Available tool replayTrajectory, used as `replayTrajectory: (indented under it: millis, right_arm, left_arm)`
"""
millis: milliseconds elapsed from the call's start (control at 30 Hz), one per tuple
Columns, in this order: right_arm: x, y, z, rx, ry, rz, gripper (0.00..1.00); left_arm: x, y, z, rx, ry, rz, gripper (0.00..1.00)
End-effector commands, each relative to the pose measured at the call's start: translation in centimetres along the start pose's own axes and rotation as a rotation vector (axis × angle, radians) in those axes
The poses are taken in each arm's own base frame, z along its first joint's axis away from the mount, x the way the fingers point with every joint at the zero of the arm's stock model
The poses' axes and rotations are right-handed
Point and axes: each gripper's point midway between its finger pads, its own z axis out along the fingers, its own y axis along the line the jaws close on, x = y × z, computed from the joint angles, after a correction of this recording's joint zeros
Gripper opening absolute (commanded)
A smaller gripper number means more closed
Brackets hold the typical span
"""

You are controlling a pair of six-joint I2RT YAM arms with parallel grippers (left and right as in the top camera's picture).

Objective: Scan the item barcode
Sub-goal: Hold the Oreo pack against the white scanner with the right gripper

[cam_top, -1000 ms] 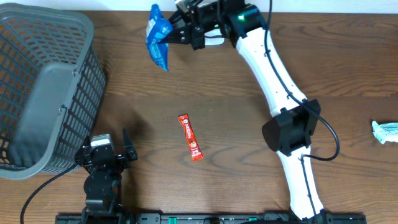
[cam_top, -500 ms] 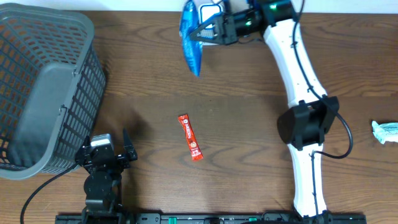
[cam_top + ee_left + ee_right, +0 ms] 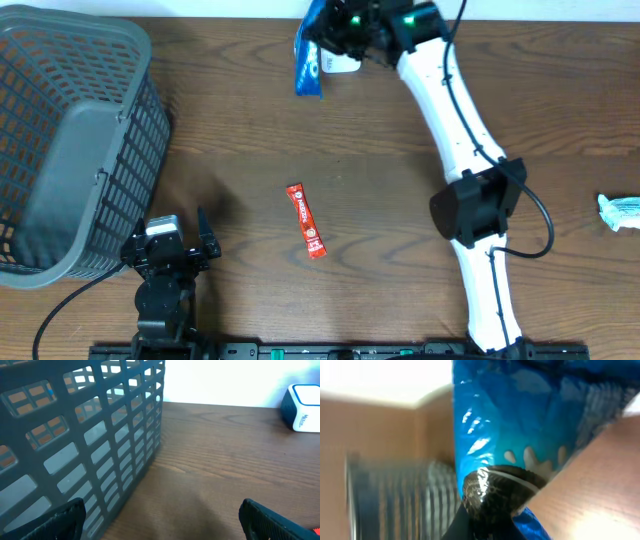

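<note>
My right gripper (image 3: pixel 333 27) is shut on a blue cookie packet (image 3: pixel 308 58) and holds it in the air at the far edge of the table. The packet hangs just left of a small white and blue scanner box (image 3: pixel 343 63), which also shows in the left wrist view as the scanner box (image 3: pixel 302 407). In the right wrist view the packet (image 3: pixel 505 425) fills about half of the frame, pinched by my right gripper (image 3: pixel 490 520). My left gripper (image 3: pixel 172 238) rests open near the front left, and in its own view the left gripper (image 3: pixel 160 520) has nothing between its fingers.
A grey slatted basket (image 3: pixel 150 110) takes up the left side, close beside the left gripper, and its wall (image 3: pixel 100 445) shows in the left wrist view. A red sachet (image 3: pixel 307 221) lies mid-table. A white and green packet (image 3: pixel 620 211) lies at the right edge.
The right arm has carried the blue packet to the right along the far edge, up to the scanner box, and turned it. The left arm has not moved.
</note>
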Motion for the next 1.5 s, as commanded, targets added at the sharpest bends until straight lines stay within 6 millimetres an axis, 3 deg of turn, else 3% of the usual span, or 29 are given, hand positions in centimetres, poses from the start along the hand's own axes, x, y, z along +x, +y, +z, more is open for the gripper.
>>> replayTrajectory:
  millis: [0, 133, 300, 467, 633, 1033, 1133, 1233, 1267, 1467]
  right_arm:
    - [-5.1, -0.4, -1.4, 0.094, -0.344, 0.232, 0.01]
    - [-5.9, -0.5, 1.5, 0.011, -0.378, 0.38, 0.01]
    - [-6.6, -3.0, 6.5, -0.071, -0.39, 0.551, 0.01]
    - [-6.1, -5.0, 9.5, -0.09, -0.367, 0.61, 0.02]
    - [-6.4, -6.7, 10.0, -0.048, -0.409, 0.622, 0.02]
    - [-7.4, -8.1, 9.3, -0.03, -0.396, 0.609, 0.02]
    - [-8.4, -8.6, 8.2, -0.004, -0.411, 0.518, 0.01]
    - [-9.0, -9.4, 5.7, 0.058, -0.384, 0.478, 0.01]
    - [-9.1, -10.3, 3.0, 0.135, -0.369, 0.474, 0.01]
    - [-7.8, -13.9, -8.0, 0.448, -0.394, 0.554, 0.02]
  left_arm:
    - [1.3, 0.1, 0.3, -0.01, 0.031, 0.024, 0.98]
    - [1.3, 0.2, 0.3, -0.01, 0.031, 0.024, 0.98]
    - [1.3, 0.1, 0.3, -0.01, 0.031, 0.024, 0.98]
    - [1.3, 0.1, 0.3, -0.01, 0.031, 0.024, 0.98]
    - [1.3, 0.2, 0.3, -0.01, 0.031, 0.024, 0.98]
    - [1.3, 0.2, 0.3, -0.01, 0.031, 0.024, 0.98]
    - [1.3, 0.2, 0.3, -0.01, 0.031, 0.024, 0.98]
    - [1.3, 0.2, 0.3, -0.01, 0.031, 0.024, 0.98]
    - [1.3, 0.1, 0.3, -0.01, 0.031, 0.024, 0.98]
    - [1.3, 0.1, 0.3, -0.01, 0.031, 0.024, 0.98]
